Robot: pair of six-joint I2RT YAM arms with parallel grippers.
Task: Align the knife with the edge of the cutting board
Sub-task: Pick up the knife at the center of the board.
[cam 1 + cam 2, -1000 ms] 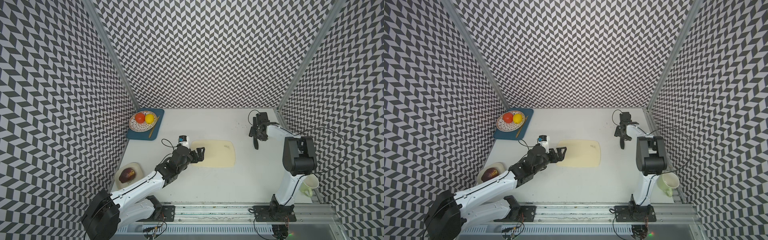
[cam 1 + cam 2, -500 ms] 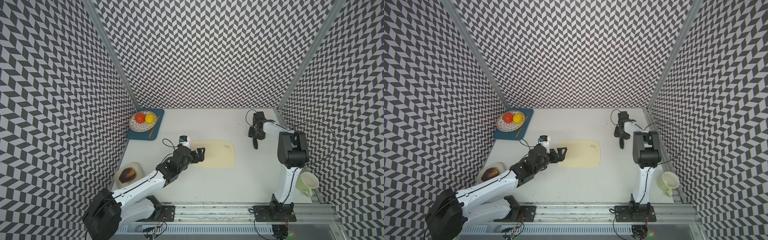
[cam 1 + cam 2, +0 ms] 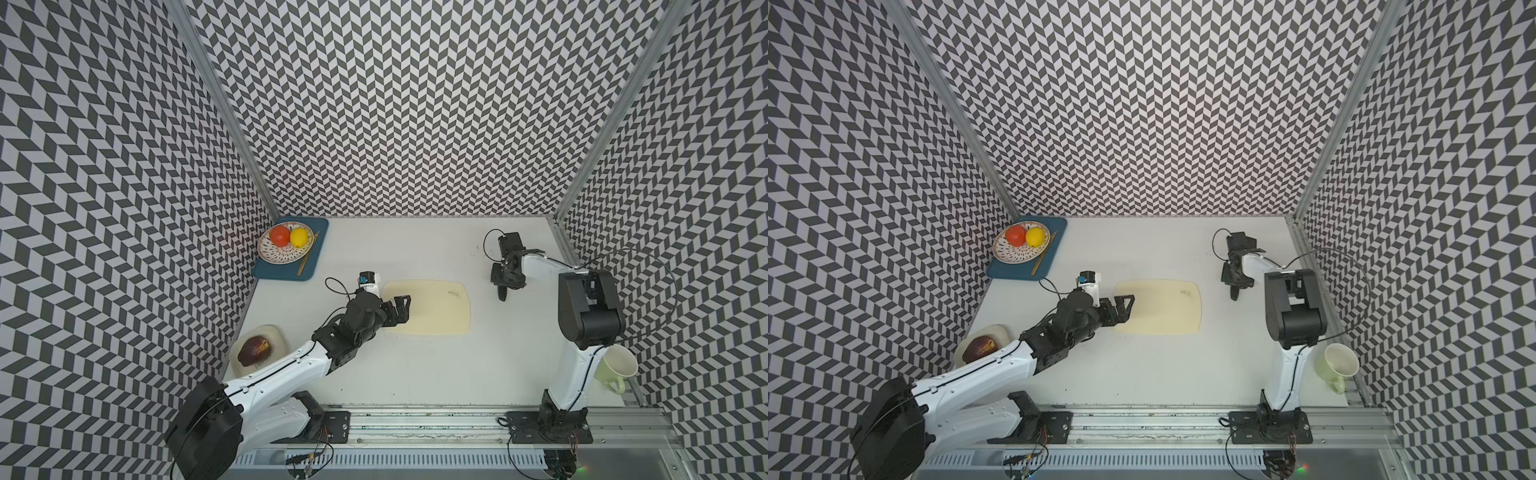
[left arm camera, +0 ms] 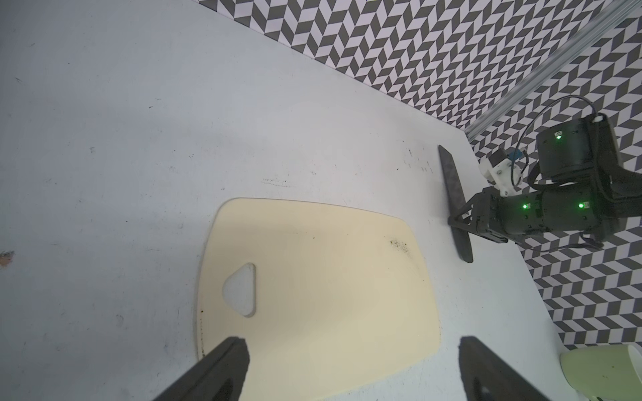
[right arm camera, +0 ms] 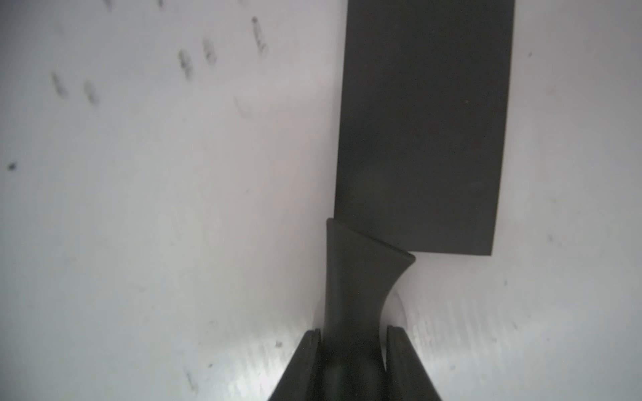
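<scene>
While apart from knife [image 4: 451, 187], tray [image 3: 274, 272], mug [image 3: 615, 369]

No legible text, labels, numbers or signs anywhere

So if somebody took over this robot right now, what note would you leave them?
Right pincer: shut on the knife handle.
The knife lies on the table to the right of the cutting board, apart from it.
Left pincer: open, empty, over the board's end with the triangular hole.
Done: knife gripped.
Left: bring the knife along a board edge, parallel, then let go.
</scene>
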